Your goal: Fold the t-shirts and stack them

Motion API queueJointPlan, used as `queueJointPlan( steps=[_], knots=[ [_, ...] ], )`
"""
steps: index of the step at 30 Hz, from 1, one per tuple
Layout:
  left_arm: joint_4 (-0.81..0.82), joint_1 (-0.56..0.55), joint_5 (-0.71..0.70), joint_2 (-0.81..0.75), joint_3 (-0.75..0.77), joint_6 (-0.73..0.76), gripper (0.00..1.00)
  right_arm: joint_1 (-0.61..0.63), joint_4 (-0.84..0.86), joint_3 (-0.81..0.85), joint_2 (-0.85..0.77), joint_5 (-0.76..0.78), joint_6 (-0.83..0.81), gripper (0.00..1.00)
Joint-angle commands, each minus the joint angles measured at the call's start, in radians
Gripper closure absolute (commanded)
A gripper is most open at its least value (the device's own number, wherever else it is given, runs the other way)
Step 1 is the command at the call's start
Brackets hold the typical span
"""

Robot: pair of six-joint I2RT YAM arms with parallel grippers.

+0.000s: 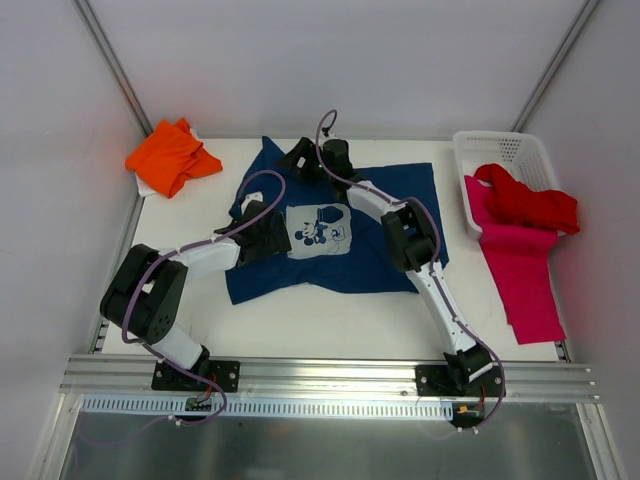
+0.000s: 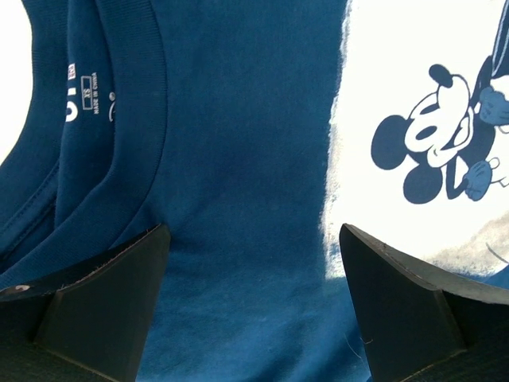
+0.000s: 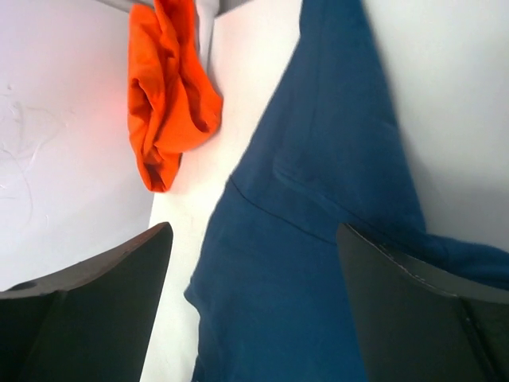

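Navy t-shirt (image 1: 395, 195), flat on counter (image 1: 330, 320): soft, light, limp; likely best pinched at hem or sleeve edge. Left end effector (image 2: 253, 228), right end effector (image 3: 254, 226): wide, empty.

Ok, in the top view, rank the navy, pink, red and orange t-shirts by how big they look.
1. navy t-shirt, spread flat.
2. pink t-shirt.
3. red t-shirt and orange t-shirt, both bunched, look about alike.

White basket (image 1: 505, 148), apparently mesh, on white table (image 1: 330, 320)
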Motion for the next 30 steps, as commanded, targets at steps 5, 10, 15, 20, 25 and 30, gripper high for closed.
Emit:
queueJointPlan(
  steps=[5,10,15,20,25,30],
  knots=[
    [-0.018,-0.011,-0.014,-0.047,-0.038,-0.015,0.12,0.01,0.151,0.02,0.049,0.116,0.05,0.11],
    [-0.015,-0.014,-0.025,-0.052,-0.055,-0.012,0.12,0.005,0.156,0.031,0.061,0.137,0.055,0.1],
    [-0.015,-0.014,-0.039,-0.018,-0.047,-0.003,0.12,0.013,0.241,-0.106,-0.018,0.107,0.102,0.11],
    [-0.007,-0.018,-0.043,-0.009,-0.057,-0.012,0.13,0.028,0.306,-0.254,-0.155,0.103,0.044,0.11],
    [0.022,-0.021,-0.054,-0.021,-0.067,-0.019,0.13,0.042,0.204,-0.302,-0.269,0.088,-0.025,0.11],
    [0.034,-0.021,-0.046,-0.014,-0.067,-0.027,0.13,0.068,0.145,-0.312,-0.313,0.085,-0.056,0.11]
  ],
)
